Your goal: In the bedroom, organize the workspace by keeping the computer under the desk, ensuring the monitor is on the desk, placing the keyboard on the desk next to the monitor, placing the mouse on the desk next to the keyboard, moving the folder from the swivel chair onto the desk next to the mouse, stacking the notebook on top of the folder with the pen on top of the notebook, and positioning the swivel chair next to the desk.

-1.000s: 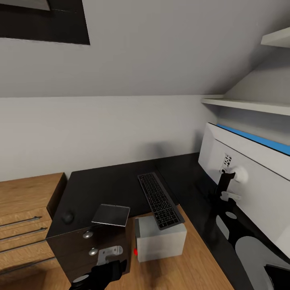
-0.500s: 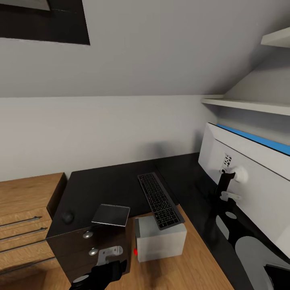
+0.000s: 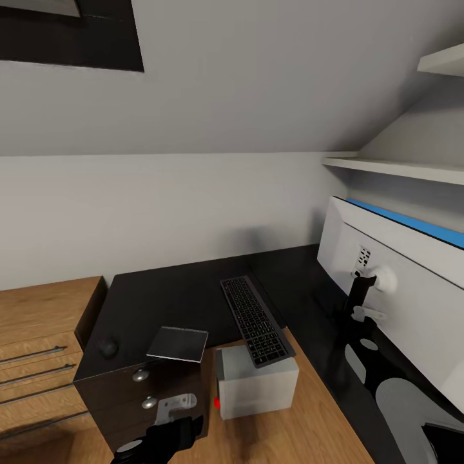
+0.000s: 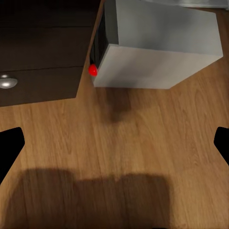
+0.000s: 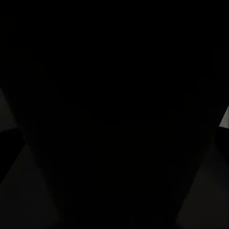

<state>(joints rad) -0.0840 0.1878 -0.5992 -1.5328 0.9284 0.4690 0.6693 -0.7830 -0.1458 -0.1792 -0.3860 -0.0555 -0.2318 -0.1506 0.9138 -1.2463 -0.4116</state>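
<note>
1. Tool of the left arm (image 4: 114, 143) hangs open over the light oak plank floor (image 4: 143, 143), its dark fingertips (image 4: 9, 145) at the two sides of the left wrist view, nothing between them; in the head view that arm shows low, before the drawer unit.
2. Right tool: its wrist view is almost wholly dark, so I cannot tell its state.
3. No readable writing or brand shows anywhere.
4. Glossy black L-shaped counter (image 3: 167, 296) carries the slim black-keyed keyboard (image 3: 256, 320), whose near end juts over the counter's edge above the light grey boxy computer tower (image 3: 258, 380) on the floor.
5. Thin grey notebook (image 3: 178, 344) overhangs the front edge above the dark drawer unit (image 3: 154, 399); the small black mouse (image 3: 107, 348) sits near the left corner.
6. Wide monitor (image 3: 393, 283) stands on the right wing, its white back showing.
</note>
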